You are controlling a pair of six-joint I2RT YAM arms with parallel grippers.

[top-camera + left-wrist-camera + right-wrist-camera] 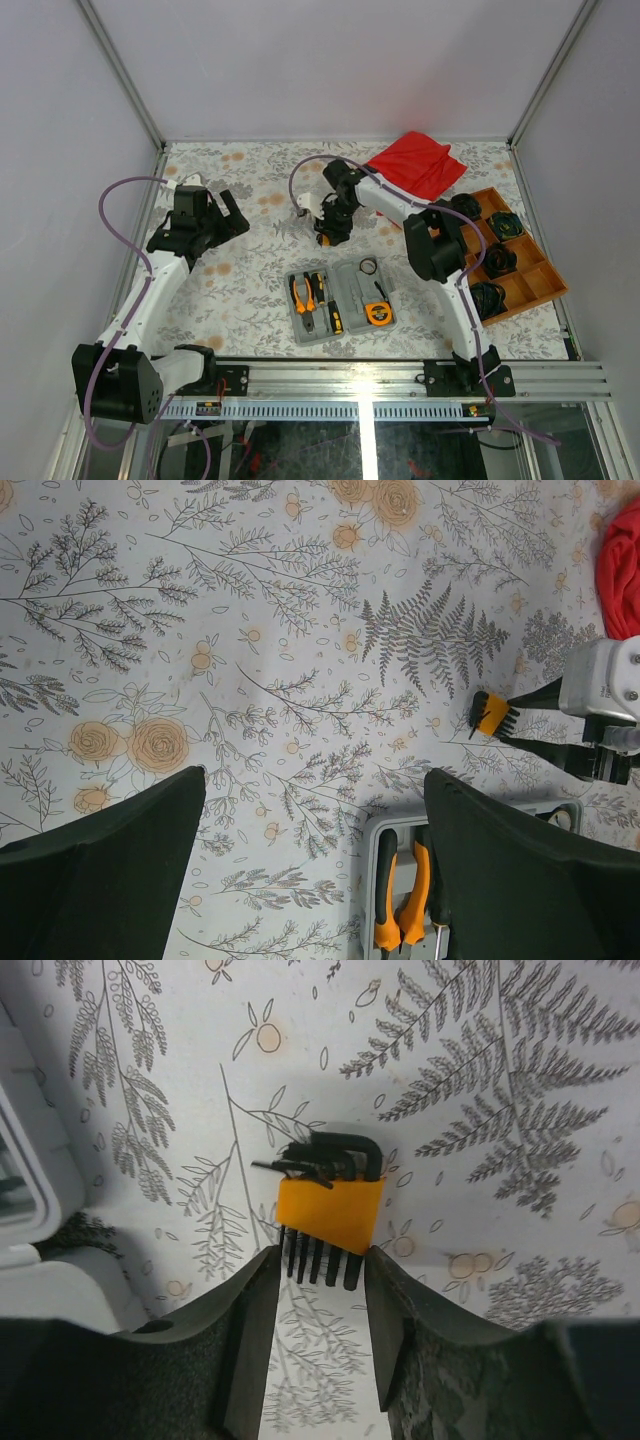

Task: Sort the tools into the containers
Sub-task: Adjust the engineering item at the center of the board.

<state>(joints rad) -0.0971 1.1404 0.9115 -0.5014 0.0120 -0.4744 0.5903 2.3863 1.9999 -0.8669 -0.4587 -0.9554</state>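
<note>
Over the flowered bench (250, 285), the top view shows a grey case (350, 290) lying near the arms' bases, with orange-handled pliers (305, 293) in its left half and a round tape measure (378, 314) in its right. Just beyond the case, the right gripper (331, 236) points down at the bench. The left gripper (232, 208) hangs well to the left, released. A red cloth (420, 165) lies at the far side and an orange tray (540, 278) on the right.

The left wrist view looks between its own wide-spread fingers (100, 870). It takes in the case's corner, the pliers and a small hex key set (490, 717) between the other arm's fingers.

In the right wrist view, the hex key set lies flat on the bench, outside the case. Both fingers (245, 1340) flank the keys' ends, with their tips at the orange holder's lower corners. I cannot tell whether they are clamped on it.
</note>
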